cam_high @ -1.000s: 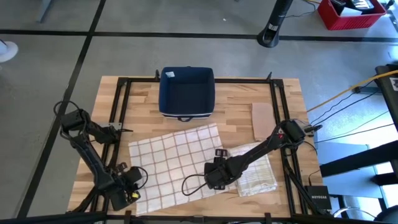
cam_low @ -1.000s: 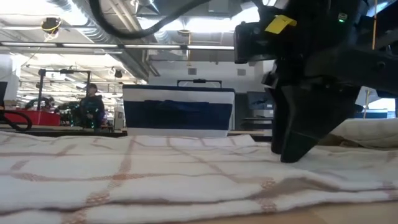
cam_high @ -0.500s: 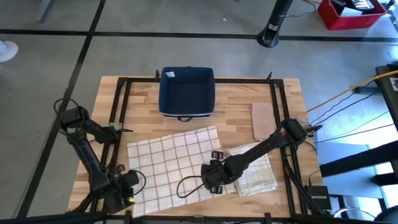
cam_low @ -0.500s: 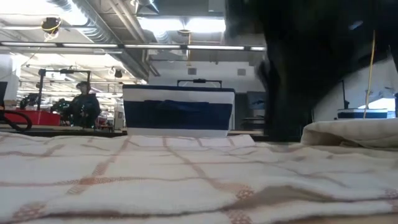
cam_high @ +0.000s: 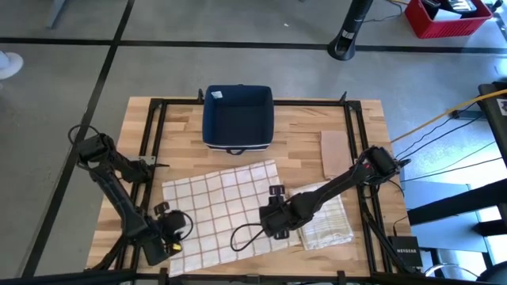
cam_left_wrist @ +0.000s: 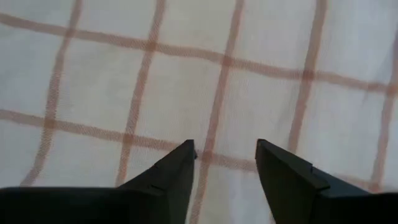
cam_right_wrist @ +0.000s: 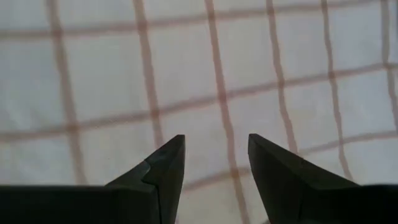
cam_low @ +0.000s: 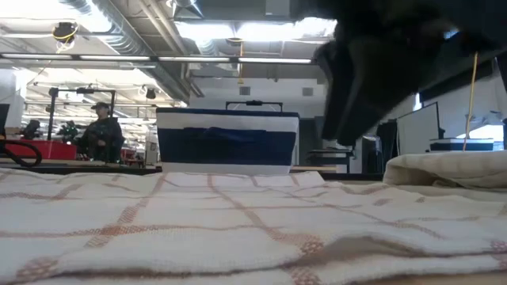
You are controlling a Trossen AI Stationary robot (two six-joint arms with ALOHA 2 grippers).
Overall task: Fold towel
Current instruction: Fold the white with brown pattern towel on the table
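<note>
We see a soft, coarsely woven cloth towel [cam_high: 226, 207] with a matt, nubbly checked surface lying on a smooth pale wood table [cam_high: 301, 134] framed in dark metal rails, beside a matt navy fabric-looking bin [cam_high: 238, 117] and matt black plastic gripper fingers [cam_left_wrist: 171, 177]

Colours noted below me.
Towel [cam_high: 224, 207]: white, thin reddish-brown check. Bin [cam_high: 238, 119]: navy. Table [cam_high: 309, 131]: pale wood. My fingers [cam_left_wrist: 165, 180]: black.

Lighting: even, bright overhead; glaring ceiling strips [cam_low: 238, 32] in low view. Shadows: faint. Focus: dark arm [cam_low: 396, 71] blurred close up; towel [cam_left_wrist: 186, 74] soft in wrist views.
</note>
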